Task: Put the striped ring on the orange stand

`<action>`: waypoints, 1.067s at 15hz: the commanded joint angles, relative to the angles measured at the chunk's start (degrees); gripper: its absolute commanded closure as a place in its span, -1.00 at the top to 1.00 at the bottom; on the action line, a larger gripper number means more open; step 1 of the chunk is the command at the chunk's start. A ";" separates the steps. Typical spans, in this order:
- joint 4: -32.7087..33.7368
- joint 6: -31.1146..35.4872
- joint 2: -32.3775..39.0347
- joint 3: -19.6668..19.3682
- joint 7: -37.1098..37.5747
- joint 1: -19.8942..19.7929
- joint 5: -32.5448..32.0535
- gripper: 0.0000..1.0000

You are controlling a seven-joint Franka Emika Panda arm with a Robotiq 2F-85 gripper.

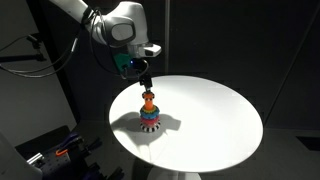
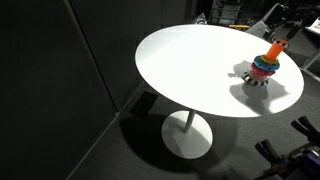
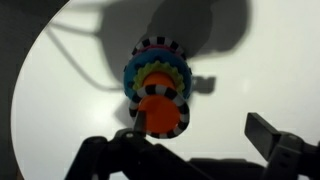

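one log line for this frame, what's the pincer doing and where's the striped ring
pincer: open, just above ring stack | striped ring: around orange stand, not gripped | surface: white round table

The arm (image 1: 112,22) consisted of white, rounded link housings with smooth, glossy shells. One joint carried a darker grey circular cap (image 1: 123,31). A teal-green component (image 1: 121,62) was fitted at the wrist, below the last white housing. The gripper (image 1: 147,86) was black throughout. In the wrist view, its fingers (image 3: 272,135) appeared as matt black, angular bars with flat faces.
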 commanded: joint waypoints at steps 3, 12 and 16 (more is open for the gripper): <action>-0.89 0.20 -0.89 0.20 -1.46 0.82 0.53 1.00; -2.11 -0.22 -1.27 0.61 -3.46 1.32 1.71 1.00; -2.23 -0.27 -1.33 0.64 -4.00 1.32 1.76 1.00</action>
